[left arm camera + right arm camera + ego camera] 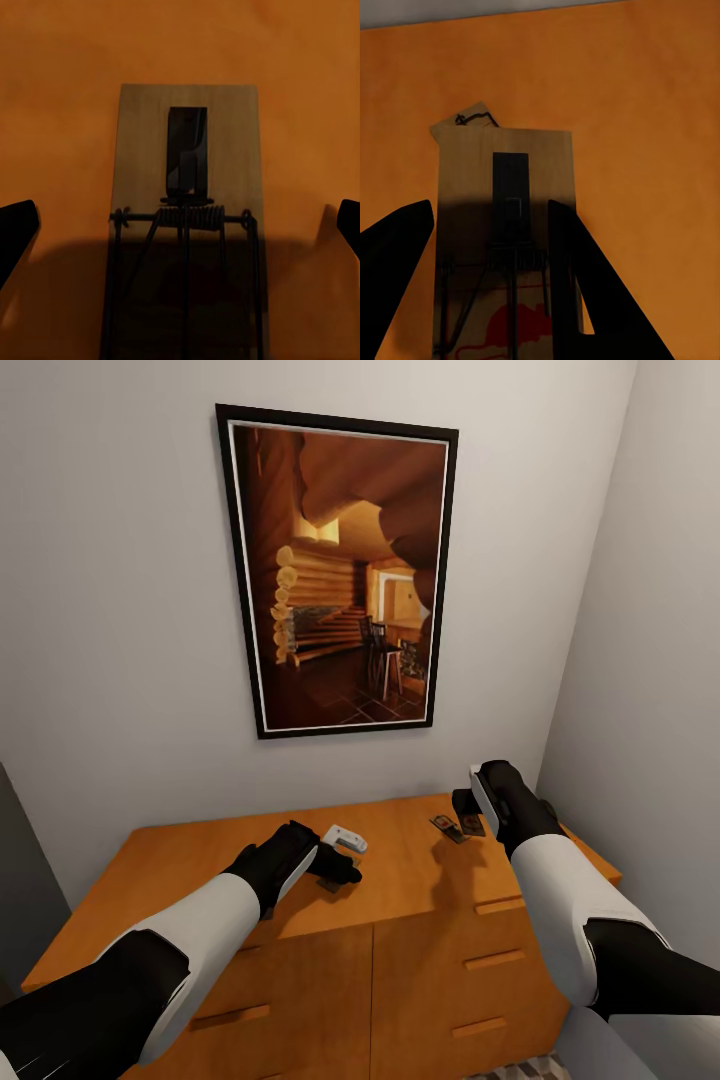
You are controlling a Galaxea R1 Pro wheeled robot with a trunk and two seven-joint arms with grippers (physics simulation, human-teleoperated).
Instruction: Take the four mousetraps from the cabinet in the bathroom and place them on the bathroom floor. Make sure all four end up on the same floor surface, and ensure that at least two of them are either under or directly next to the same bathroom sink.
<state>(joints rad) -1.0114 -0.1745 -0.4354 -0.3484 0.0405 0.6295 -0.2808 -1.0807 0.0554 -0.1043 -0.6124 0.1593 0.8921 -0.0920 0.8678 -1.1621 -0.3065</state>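
Three mousetraps lie flat on the cabinet (400, 880) top, one under the left arm and two by the right gripper. The left fingers (15, 232) stand wide apart astride one mousetrap (187, 217); the right fingers (577, 285) are apart over another mousetrap (506, 225). Closing off-centre could skid the thin board away.

Pale grey plaster walls (110, 610) meet in a corner at the right, the side wall (650, 610) running toward the viewer. A tall black-framed picture of a log-cabin interior (340, 575) hangs on the back wall, tilted slightly. Below it stands a low orange-brown wooden sideboard (420, 980) with flat drawer fronts and slim bar handles, pushed against both walls. A sliver of cube-patterned floor tile (525, 1070) shows beneath. Light is soft and even.
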